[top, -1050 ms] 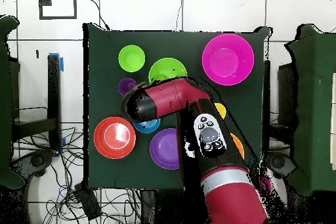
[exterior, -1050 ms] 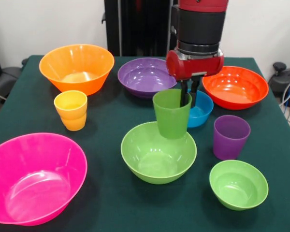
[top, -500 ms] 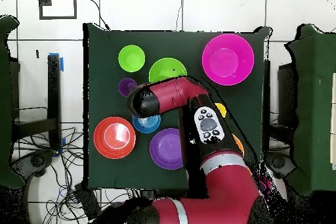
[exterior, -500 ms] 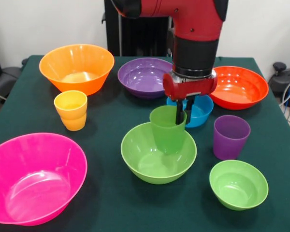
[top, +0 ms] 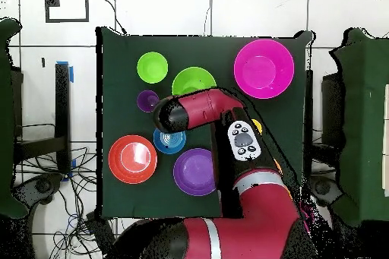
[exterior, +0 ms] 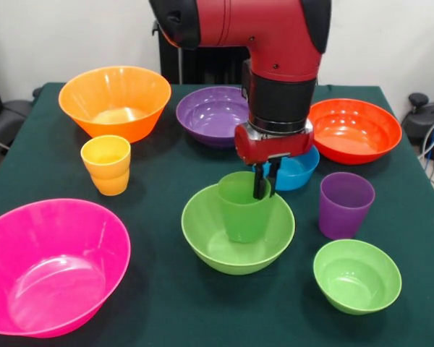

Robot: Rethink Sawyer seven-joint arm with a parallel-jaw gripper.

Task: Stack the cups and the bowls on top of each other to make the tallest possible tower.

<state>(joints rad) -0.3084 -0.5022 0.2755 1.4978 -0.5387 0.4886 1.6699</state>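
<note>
In the front view the gripper (exterior: 263, 189) came down from the red arm (exterior: 275, 65) over the middle of the table (exterior: 166, 303), its two dark fingers (exterior: 258, 184) clamped on the far right rim of the green cup (exterior: 242, 206), one finger inside the cup and one outside. The cup stood upright inside the lime-green bowl (exterior: 237, 231), its base low in the bowl's hollow; whether it touched the bottom could not be told. Just behind the gripper, to the right, sat the small blue bowl (exterior: 298, 168), partly hidden by the arm's wrist. The purple cup (exterior: 345, 204) stood upright on the cloth to the right of the lime-green bowl, near but apart from it, and the small green bowl (exterior: 356, 275) lay nearer, at the right front. The yellow-orange cup (exterior: 107, 164) stood well apart on the left. The large pink bowl (exterior: 50, 264) filled the near left corner, the large orange bowl (exterior: 114, 101) the far left, the large purple bowl (exterior: 213, 112) the far middle, and the red-orange bowl (exterior: 354, 130) the far right. From overhead the arm (top: 205, 112) covered part of the lime-green bowl (top: 190, 81) and hid the green cup, while the small blue bowl (top: 169, 142) showed beside it.
</note>
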